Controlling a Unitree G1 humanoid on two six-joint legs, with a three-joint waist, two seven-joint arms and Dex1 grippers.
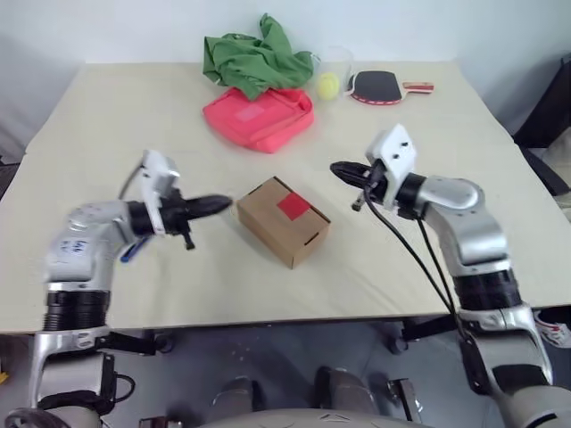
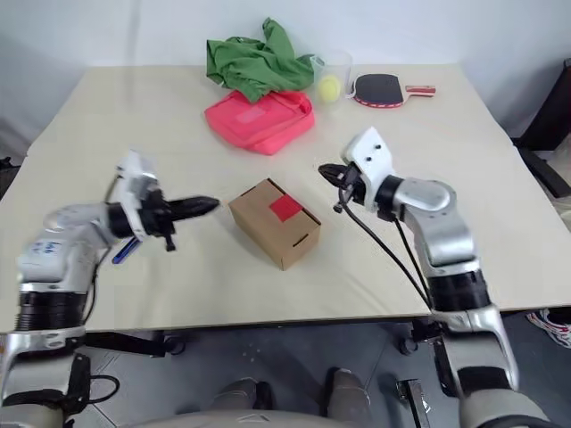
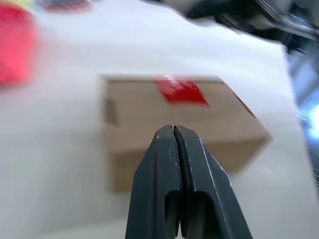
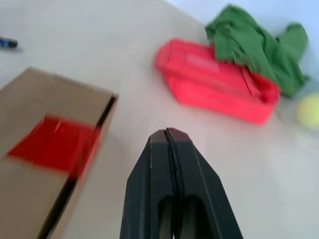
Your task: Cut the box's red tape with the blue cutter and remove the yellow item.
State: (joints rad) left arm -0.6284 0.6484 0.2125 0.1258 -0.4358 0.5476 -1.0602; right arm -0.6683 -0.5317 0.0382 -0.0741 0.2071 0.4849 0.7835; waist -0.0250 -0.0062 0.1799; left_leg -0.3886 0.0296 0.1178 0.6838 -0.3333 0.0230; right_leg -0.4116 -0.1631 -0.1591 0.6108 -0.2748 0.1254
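Judging by the intact red tape (image 1: 293, 206) on the box (image 1: 283, 221), nothing is done; both the left gripper (image 1: 221, 205) and right gripper (image 1: 340, 169) are closed empty, the blue cutter (image 1: 131, 251) left on the surface (image 1: 116, 116).

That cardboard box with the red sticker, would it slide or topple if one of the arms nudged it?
The box would probably slide rather than tip: it lies low and flat on the smooth table. It looks light, being small and thin-walled. With the red tape holding its flaps shut, it should keep its shape when pushed.

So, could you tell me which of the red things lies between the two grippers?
The red tape on the box; the pink-red pouch and the paddle lie farther back.
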